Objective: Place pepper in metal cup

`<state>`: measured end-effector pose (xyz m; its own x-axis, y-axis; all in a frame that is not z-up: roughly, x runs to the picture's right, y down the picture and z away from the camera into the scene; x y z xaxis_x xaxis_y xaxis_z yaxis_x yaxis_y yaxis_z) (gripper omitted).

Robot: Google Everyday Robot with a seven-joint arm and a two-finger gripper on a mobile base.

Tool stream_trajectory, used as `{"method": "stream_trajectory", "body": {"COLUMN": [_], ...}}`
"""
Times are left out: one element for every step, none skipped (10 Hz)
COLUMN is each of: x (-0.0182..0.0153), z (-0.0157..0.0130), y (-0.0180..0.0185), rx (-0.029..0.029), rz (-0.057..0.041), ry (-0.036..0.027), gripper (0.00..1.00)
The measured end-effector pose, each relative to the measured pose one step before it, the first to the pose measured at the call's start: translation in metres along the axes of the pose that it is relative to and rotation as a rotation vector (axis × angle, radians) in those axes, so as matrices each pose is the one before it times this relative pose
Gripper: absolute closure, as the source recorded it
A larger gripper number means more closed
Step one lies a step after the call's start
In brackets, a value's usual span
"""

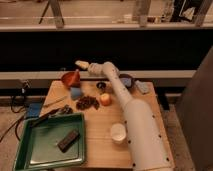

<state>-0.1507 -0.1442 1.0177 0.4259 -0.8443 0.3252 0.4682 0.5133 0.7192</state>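
The pepper [71, 78] is an orange-red shape at the back left of the wooden table [100, 150]. My gripper [80, 64] is at the end of the long white arm, just above and behind the pepper, a little to its right. A small dark round metal cup [101, 86] stands right of the pepper, close against the arm. I cannot tell whether the gripper touches the pepper.
A wider dark bowl with blue inside [125, 80] sits right of the arm. A blue block [76, 92], a dark clump [87, 103] and an orange ball [105, 99] lie mid-table. A white cup [118, 133] stands near the front. A green tray [30, 155] holds a dark bar [68, 140].
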Motion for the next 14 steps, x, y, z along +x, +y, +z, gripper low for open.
{"method": "stream_trajectory", "body": {"x": [0.00181, -0.00042, 0.00018, -0.00022, -0.00043, 0.00058, -0.00079, -0.00077, -0.00169, 0.00072, -0.00153, -0.00010, -0.00030, 0.00057], "z": [0.00038, 0.00095, 0.00044, 0.00135, 0.00109, 0.00010, 0.00041, 0.00005, 0.00034, -0.00140, 0.00189, 0.00112, 0.00227, 0.00229], "y": [-0.00068, -0.00031, -0.00064, -0.00144, -0.00113, -0.00100, -0.00195, -0.00142, -0.00183, -0.00041, -0.00132, -0.00063, -0.00107, -0.00093], "rx": [0.00530, 0.00141, 0.00229, 0.00341, 0.00283, 0.00395, 0.00807, 0.00412, 0.00296, -0.00045, 0.00133, 0.00055, 0.00113, 0.00127], "rz": [-0.03132, -0.02728, -0.02442, -0.03120, -0.01627, -0.02068, -0.03061, -0.02232, -0.03268, -0.03734, -0.03558, -0.01941, -0.02250, -0.02689], "ry": [-0.00571, -0.00816, -0.00628, -0.00743, -0.00086, 0.00578, 0.01600, 0.01851, 0.02838, 0.02845, 0.01335, 0.00196, -0.00197, -0.00491], "gripper": [0.20, 0.20, 0.20, 0.20, 0.20, 0.20, 0.20, 0.20, 0.20, 0.20, 0.20, 0.20, 0.20, 0.20]}}
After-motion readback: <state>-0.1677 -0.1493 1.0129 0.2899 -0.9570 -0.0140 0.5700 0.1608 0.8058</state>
